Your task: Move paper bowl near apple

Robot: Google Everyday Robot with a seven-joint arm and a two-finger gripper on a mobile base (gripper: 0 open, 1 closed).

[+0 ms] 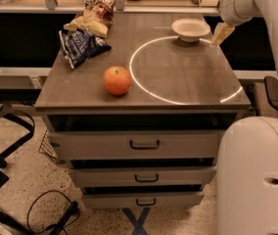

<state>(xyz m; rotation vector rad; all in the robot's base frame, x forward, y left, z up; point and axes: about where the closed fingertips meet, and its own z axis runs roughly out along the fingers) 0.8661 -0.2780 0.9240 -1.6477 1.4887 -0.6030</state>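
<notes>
Dark wood grain is showing across the cabinet top (188,77), which is sitting over three drawers (144,144) with a speckled floor below. A thin white circle (130,67) is marking the right part of the top. The paper bowl (191,29) is resting upright at the far edge of that circle, toward the back right corner. The apple (117,80) is sitting near the front left, just outside the circle's left side, well apart from the bowl. Behind the apple, a blue snack bag (80,45) is lying near the left edge, and a yellowish snack bag (92,18) is lying just beyond it.

I am reaching my arm (246,4) in from the upper right, and my gripper (219,33) is hanging just beside the bowl's right rim, at the right edge of the top. It is open and is not touching the rim. My white upper arm is filling the lower right corner, beside the drawers.
</notes>
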